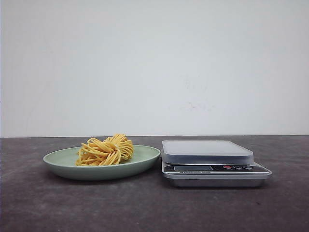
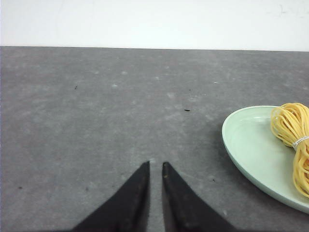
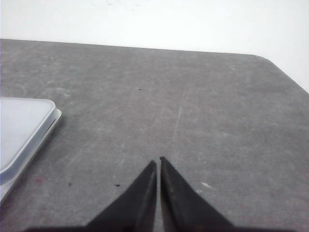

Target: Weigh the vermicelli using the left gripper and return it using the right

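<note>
Front view, vermicelli long axis front-back on plate, both grippers' fingers clenched.

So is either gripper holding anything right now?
No. The left gripper and right gripper are shut on nothing; the vermicelli sits on the plate.

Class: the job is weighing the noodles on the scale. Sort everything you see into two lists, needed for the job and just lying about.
Needed: vermicelli, plate, scale, left hand, right hand.

Lying about: nothing; only the table and the wall remain.
</note>
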Available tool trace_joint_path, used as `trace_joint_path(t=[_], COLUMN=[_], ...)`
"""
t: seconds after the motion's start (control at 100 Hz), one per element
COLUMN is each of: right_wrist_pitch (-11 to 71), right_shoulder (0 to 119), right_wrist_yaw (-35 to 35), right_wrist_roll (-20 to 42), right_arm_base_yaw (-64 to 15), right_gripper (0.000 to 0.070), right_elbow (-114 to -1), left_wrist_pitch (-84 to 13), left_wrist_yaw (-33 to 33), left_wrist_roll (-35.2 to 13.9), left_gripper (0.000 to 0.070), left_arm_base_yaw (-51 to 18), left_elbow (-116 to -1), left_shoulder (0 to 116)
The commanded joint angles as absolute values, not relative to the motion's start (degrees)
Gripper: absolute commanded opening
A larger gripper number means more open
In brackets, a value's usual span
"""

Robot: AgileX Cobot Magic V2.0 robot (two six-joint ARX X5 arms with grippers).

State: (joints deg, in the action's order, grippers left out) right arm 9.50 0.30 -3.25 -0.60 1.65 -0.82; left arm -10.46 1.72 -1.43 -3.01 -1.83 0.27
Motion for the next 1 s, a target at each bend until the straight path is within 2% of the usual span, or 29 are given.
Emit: trace_joint_path(t=[0.0,0.2,0.43,0.51,0.67,0.8,0.84,0.91,0.99], right_wrist_pitch=[8.8,8.6,6.2,5.5,6.3,5.9,6.0,5.5,5.3], right_shoulder=[0.2,0.2,0.2,0.2,0.2,0.2,0.2,0.2,0.2], right_wrist_yaw=[-3.3,-3.4,-6.1,-6.2,-6.5,-10.4,-12.0,-13.1,-14.2], right_wrist_roll=[0.0,0.1,3.7,4.7,10.5,15.5,18.4,24.0,25.8], right_arm_base_yaw=[1.6,1.6,1.6,1.6,1.6,1.6,1.6,1.6,1.6], right_gripper=[0.0007,0.0006,0.0006,0.0006,0.0006,0.0006,0.0006,0.0006,0.0004], right_elbow=[-0.7,-0.7,-0.7,-0.7,-0.7,-0.9,-1.3,-2.4,-5.0], left_wrist_pitch=[-10.7,-10.7,-8.8,-7.5,-2.9,-0.1,1.0,3.1,2.0], left_wrist_yaw=[1.9,1.9,1.9,2.0,2.0,1.5,0.6,-1.2,-1.5], left_wrist_roll=[-0.9,-0.9,-0.9,-3.3,-5.7,-5.8,-7.3,-13.9,-18.7], left_gripper=[0.0012,0.0012,0.0012,0.0012,0.0011,0.0011,0.0011,0.0012,0.0012], left_arm_base_yaw=[-3.0,-3.0,-3.0,-3.0,-3.0,-3.0,-3.0,-3.0,-3.0], left_elbow=[-0.8,-0.8,-0.8,-0.8,-0.8,-0.8,-0.8,-1.4,-4.1], left_shoulder=[0.2,0.2,0.2,0.2,0.2,0.2,0.2,0.2,0.5])
